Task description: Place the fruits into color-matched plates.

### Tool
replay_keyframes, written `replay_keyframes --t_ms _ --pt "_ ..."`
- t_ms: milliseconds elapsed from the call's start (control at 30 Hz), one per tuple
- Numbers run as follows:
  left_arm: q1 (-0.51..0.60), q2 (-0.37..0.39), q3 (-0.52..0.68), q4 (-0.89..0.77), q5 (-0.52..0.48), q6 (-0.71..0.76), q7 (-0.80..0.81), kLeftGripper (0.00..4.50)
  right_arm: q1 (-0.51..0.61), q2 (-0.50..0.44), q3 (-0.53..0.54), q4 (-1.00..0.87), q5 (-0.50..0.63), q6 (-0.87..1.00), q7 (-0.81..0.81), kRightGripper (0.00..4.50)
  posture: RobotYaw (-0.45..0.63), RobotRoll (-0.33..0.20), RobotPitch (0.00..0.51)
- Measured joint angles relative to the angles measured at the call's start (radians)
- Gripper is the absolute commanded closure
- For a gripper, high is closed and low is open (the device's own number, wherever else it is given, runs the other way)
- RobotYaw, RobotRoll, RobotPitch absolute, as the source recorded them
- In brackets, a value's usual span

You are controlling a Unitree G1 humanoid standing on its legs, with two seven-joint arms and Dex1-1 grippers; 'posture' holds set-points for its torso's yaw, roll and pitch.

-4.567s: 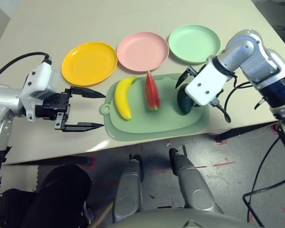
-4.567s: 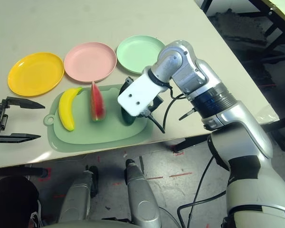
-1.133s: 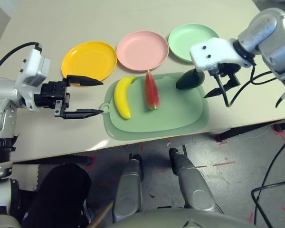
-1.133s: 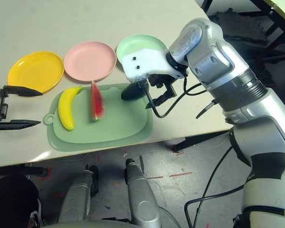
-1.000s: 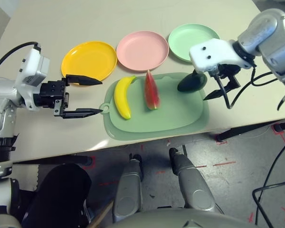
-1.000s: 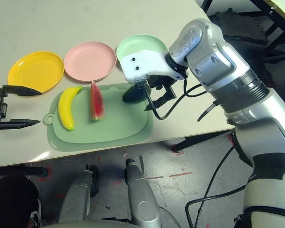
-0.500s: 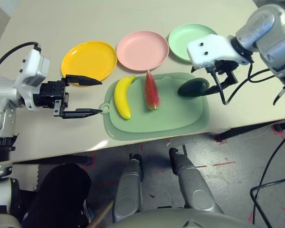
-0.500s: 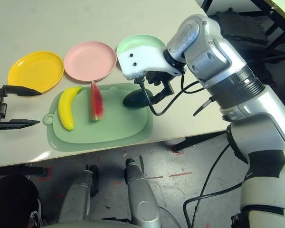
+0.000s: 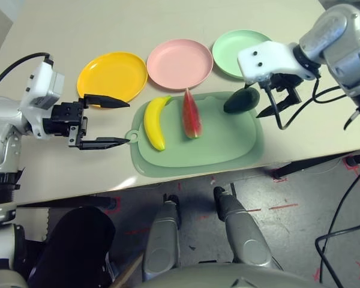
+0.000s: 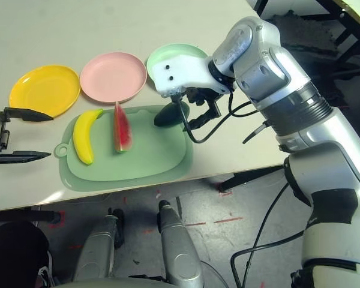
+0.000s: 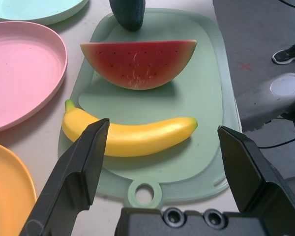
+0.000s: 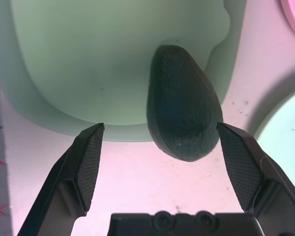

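**Fruits lying on the mat, plates standing bare**

The banana (image 9: 154, 122), watermelon wedge (image 9: 191, 114) and avocado (image 9: 241, 100) are being carried by the pale green mat (image 9: 222, 147). The avocado is being overhung by the right gripper (image 9: 265, 99). The left gripper (image 9: 110, 122) is being held spread beside the yellow plate (image 9: 112, 76).

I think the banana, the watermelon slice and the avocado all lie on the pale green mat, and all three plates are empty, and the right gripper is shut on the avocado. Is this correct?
Not quite. The right gripper is open: in the right wrist view its fingers stand wide apart, the right one at the avocado's side but not gripping it. The rest holds: banana, watermelon slice and avocado lie on the mat, and the yellow plate, pink plate and green plate are empty.
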Motion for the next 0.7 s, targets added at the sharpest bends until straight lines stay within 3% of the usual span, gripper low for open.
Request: replay_keyframes --t_ms 700 --pt "0.018 -0.001 0.000 -0.031 -0.001 0.019 0.000 0.00 0.039 0.047 -0.061 0.045 -0.090 -0.043 -0.004 0.03 -0.04 0.000 0.321"
